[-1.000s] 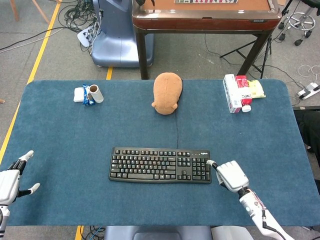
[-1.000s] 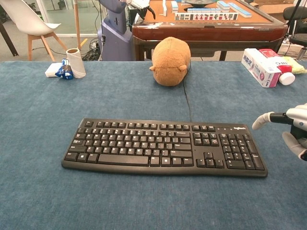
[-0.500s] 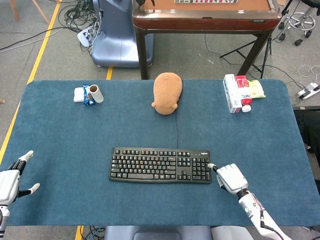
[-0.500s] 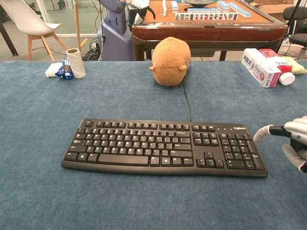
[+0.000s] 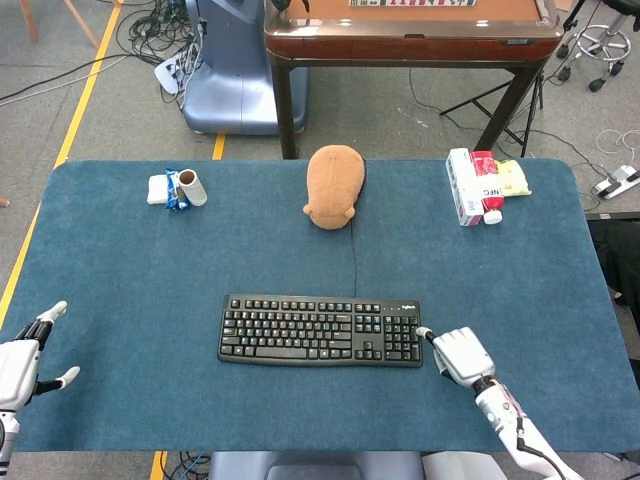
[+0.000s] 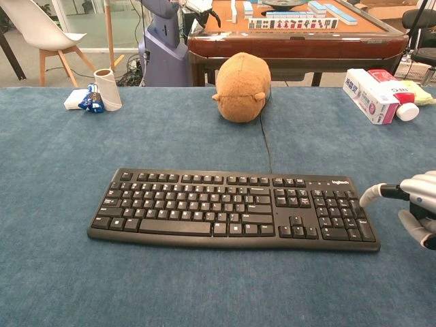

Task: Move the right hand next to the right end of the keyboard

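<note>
A black keyboard [image 5: 320, 330] [image 6: 235, 209] lies flat near the front middle of the blue table, its cable running back toward the plush. My right hand [image 5: 461, 354] [image 6: 415, 208] sits just off the keyboard's right end, low over the cloth, holding nothing, with one finger stretched toward the keyboard's right edge and the others bent. Its outstretched fingertip meets the keyboard's right edge in the chest view. My left hand [image 5: 22, 358] hovers at the table's front left corner, fingers spread and empty; the chest view does not show it.
A brown plush toy [image 5: 333, 186] [image 6: 242, 87] sits behind the keyboard. Boxes and a bottle [image 5: 482, 187] [image 6: 379, 92] lie at the back right. A paper roll and wrappers [image 5: 178, 188] [image 6: 95, 91] are at the back left. A wooden table [image 5: 410, 30] stands beyond.
My right hand has slid slightly toward the front edge and lower beside the keyboard's right end. The left hand and keyboard have not moved.
</note>
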You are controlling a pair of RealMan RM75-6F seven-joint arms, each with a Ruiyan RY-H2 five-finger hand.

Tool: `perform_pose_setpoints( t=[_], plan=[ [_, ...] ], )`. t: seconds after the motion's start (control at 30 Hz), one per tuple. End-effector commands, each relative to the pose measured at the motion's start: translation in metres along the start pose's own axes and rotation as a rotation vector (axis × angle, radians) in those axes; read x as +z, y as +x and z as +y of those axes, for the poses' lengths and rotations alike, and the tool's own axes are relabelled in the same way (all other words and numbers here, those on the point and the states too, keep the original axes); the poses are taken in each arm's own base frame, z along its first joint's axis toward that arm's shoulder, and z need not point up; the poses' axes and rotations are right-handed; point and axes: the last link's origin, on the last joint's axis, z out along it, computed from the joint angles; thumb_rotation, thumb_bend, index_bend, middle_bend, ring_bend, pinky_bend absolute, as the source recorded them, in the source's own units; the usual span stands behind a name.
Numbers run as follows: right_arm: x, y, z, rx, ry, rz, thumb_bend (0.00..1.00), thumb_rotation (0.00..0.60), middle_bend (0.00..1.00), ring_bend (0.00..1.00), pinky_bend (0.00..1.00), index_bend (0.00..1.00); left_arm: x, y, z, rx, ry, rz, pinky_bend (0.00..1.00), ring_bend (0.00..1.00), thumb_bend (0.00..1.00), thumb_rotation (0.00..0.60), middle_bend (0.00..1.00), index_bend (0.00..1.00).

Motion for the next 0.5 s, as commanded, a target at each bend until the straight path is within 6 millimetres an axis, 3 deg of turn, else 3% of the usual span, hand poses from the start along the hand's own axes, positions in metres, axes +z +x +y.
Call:
perform_pose_setpoints(
  t=[0.03,0.5],
  plan=[
    [0.0003,-0.0004,-0.0002,0.0,0.001,-0.001,0.84,0.6,1.0,0.98,1.0,0.25,-0.0001,-0.0001,-0.0001,0.0,0.0,-0.001,0.56,0.26,0.13,0.6,0.18,0.1],
    [0.0046,-0.0047,-0.0003,-0.005,0.002,-0.017,0.84,0.6,1.0,0.98,1.0,0.25,-0.0004,0.0011,-0.0016,-0.003,0.005,0.0,0.56,0.26,0.13,0.6,0.18,0.1]
  ],
)
